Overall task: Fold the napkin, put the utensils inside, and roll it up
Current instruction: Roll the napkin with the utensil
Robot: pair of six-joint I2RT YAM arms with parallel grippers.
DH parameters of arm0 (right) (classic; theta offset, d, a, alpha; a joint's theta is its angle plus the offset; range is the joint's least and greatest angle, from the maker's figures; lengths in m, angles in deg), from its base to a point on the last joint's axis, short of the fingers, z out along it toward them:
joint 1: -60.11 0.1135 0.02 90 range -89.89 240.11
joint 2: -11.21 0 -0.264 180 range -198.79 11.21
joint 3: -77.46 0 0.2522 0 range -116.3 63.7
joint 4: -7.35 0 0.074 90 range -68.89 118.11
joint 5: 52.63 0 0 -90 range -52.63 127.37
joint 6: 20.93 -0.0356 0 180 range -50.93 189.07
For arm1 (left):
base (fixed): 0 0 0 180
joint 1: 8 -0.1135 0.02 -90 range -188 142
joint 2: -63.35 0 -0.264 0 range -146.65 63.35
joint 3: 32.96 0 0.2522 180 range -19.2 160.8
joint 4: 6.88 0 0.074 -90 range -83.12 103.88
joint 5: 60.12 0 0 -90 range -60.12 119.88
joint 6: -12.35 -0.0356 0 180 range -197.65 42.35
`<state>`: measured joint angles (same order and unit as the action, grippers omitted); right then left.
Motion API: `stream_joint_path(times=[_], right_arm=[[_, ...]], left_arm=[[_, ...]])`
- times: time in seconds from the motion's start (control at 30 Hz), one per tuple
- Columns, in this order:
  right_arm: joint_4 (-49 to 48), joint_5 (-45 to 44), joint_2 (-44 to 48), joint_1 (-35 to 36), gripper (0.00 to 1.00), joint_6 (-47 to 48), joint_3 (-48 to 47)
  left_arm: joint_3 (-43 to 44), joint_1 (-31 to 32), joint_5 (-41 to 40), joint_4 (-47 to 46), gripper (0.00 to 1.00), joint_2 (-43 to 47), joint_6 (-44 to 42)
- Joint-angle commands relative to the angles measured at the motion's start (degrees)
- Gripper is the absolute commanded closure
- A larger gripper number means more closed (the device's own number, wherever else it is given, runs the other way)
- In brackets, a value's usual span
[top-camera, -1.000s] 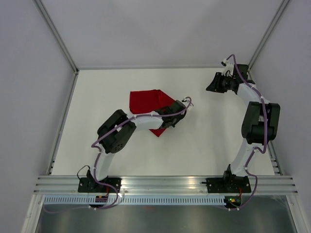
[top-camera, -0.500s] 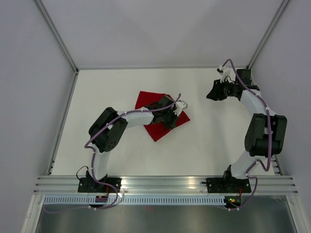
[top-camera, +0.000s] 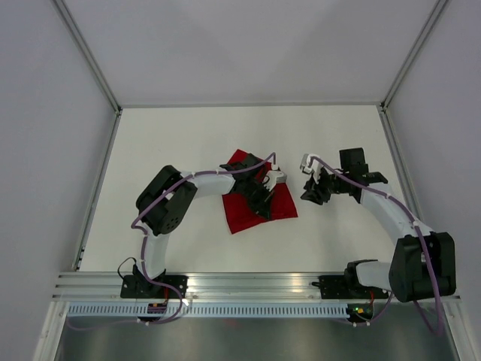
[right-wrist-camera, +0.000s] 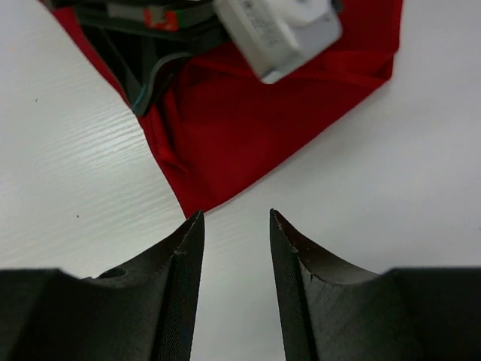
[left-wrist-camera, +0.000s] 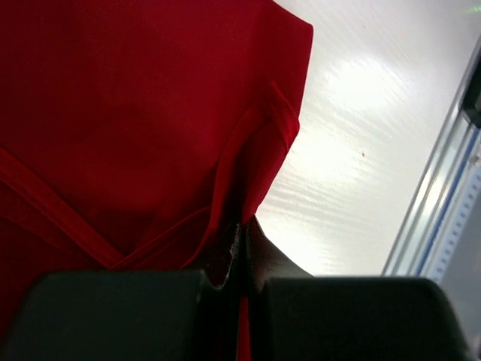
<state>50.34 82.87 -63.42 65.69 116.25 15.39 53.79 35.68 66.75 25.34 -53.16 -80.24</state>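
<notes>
One napkin (top-camera: 240, 216), deep red, folded, centred on desk (top-camera: 165, 143); long axis roughly 11-to-5 o'clock. Left jaws clenched on a raised fold; right jaws, at napkin's 3 o'clock, parted.

The red napkin (top-camera: 279, 207) lay on the white table (top-camera: 180, 135), partly folded over itself. The left gripper (top-camera: 261, 199) sat down on the napkin's middle and hid much of it. The right gripper (top-camera: 310, 191) stood just beside the napkin's right edge, facing it; the left gripper's jaws were shut, the right's partly open.
</notes>
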Motion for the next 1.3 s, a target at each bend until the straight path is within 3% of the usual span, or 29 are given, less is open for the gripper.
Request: stream_joint_path(times=[0.0,0.3,0.57,1.0,1.27], right_arm=[[-5.4,0.7,6.1,4.1,0.53,9.9,5.8],[-12.1,-6.4,11.8,17.7,0.45,10.1,14.9],[-19.0,-13.6,10.8,29.4,0.41,8.2,18.9],[-30.4,-23.1,7.6,38.3,0.39,4.7,23.0],[-31.9,-26.1,3.0,41.8,0.42,4.3,21.6]], left_arm=[[-2.3,-0.5,0.8,9.6,0.98,-2.1,-1.2],[-2.0,-0.7,2.2,12.0,0.98,-3.4,-1.7],[-0.8,-0.7,2.8,12.7,0.98,-3.6,-1.4],[-0.9,-0.7,2.9,13.2,0.98,-3.7,-1.6],[-0.8,-0.7,2.9,13.4,0.98,-3.6,-2.0]])
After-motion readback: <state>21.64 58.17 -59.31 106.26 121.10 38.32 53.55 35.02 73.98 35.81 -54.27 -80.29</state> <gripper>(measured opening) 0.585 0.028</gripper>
